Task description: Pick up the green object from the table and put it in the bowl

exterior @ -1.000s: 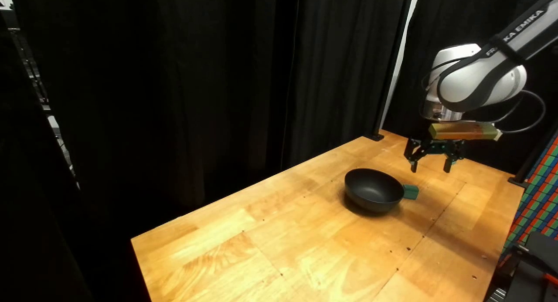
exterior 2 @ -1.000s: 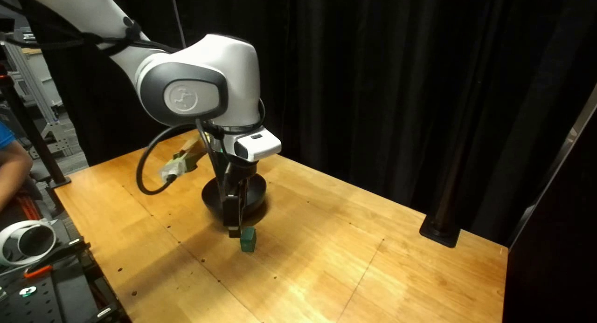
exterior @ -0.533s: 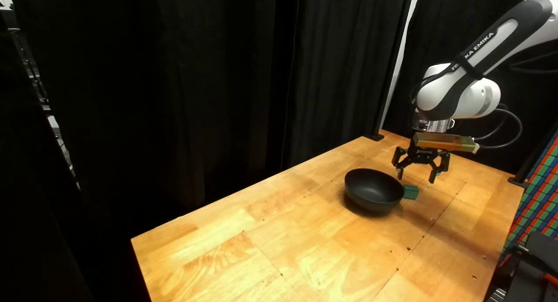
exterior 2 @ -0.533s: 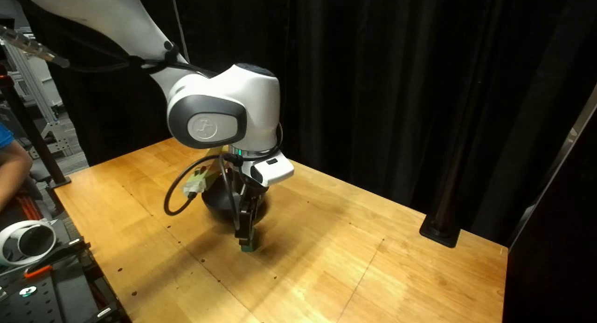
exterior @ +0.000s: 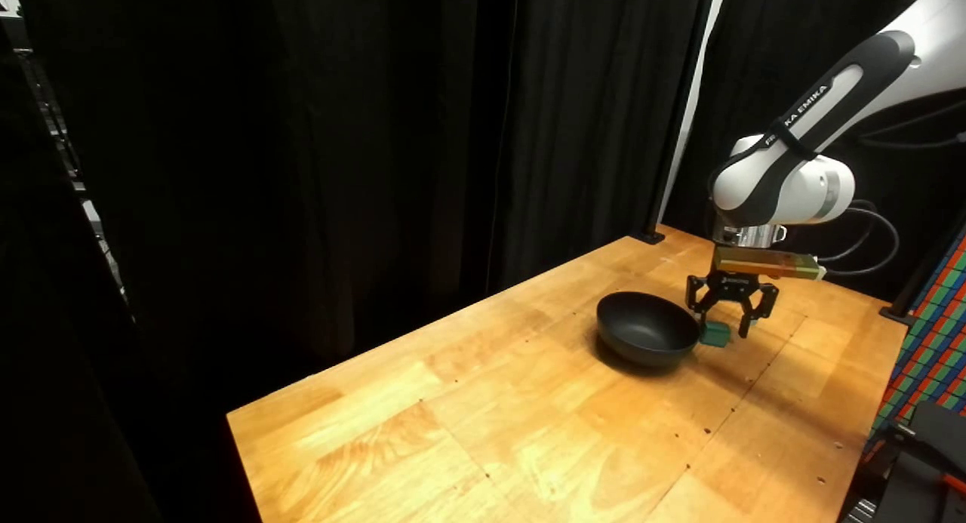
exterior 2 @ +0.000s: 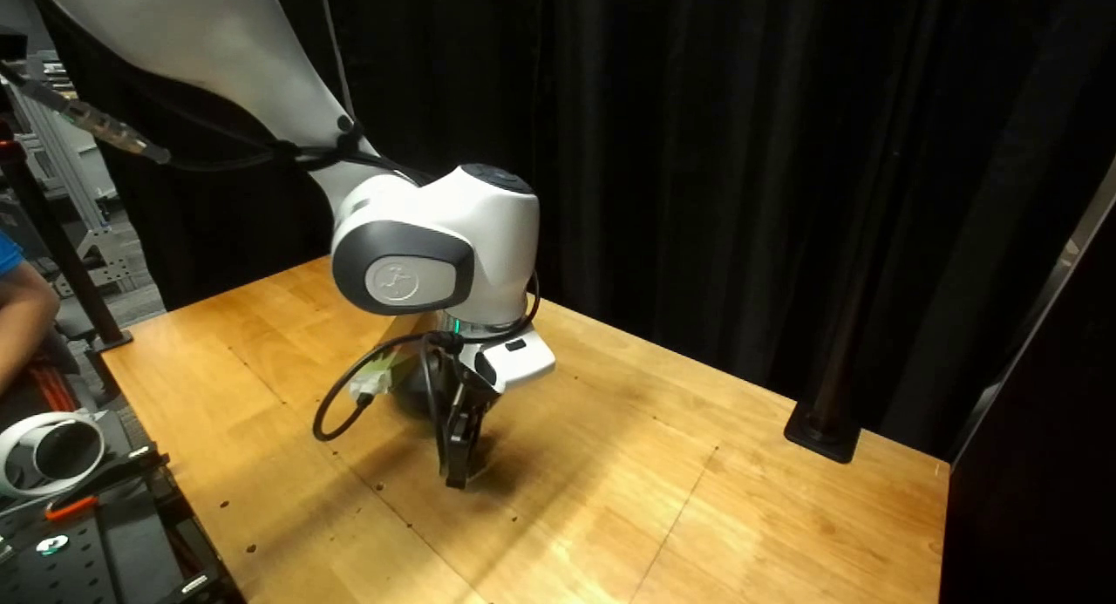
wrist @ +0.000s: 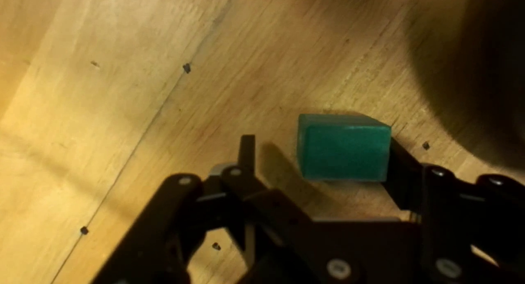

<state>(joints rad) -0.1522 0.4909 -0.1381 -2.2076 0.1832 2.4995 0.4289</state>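
Note:
The green object (exterior: 715, 334) is a small dark green block on the wooden table (exterior: 490, 410), close beside the black bowl (exterior: 645, 328). My gripper (exterior: 723, 335) is open and low over the table, its fingers on either side of the block. In the wrist view the block (wrist: 346, 153) lies against or very near the right finger (wrist: 404, 173), with a gap to the left finger (wrist: 247, 153). In an exterior view the block is hidden behind the gripper (exterior 2: 456, 480), and the bowl (exterior 2: 417, 393) is mostly covered by the arm. The bowl's dark edge (wrist: 492, 79) shows in the wrist view.
Black curtains (exterior: 339, 168) hang behind the table. A black post foot (exterior 2: 822, 431) stands on the table's far edge. A side cart (exterior 2: 96, 517) with a white ring-shaped part stands by the table, and a person's arm (exterior 2: 22, 316) shows there.
My gripper has moved down and toward the bowl, from above the table to around the block. The block has shifted slightly away from the bowl. The gripper has begun to close.

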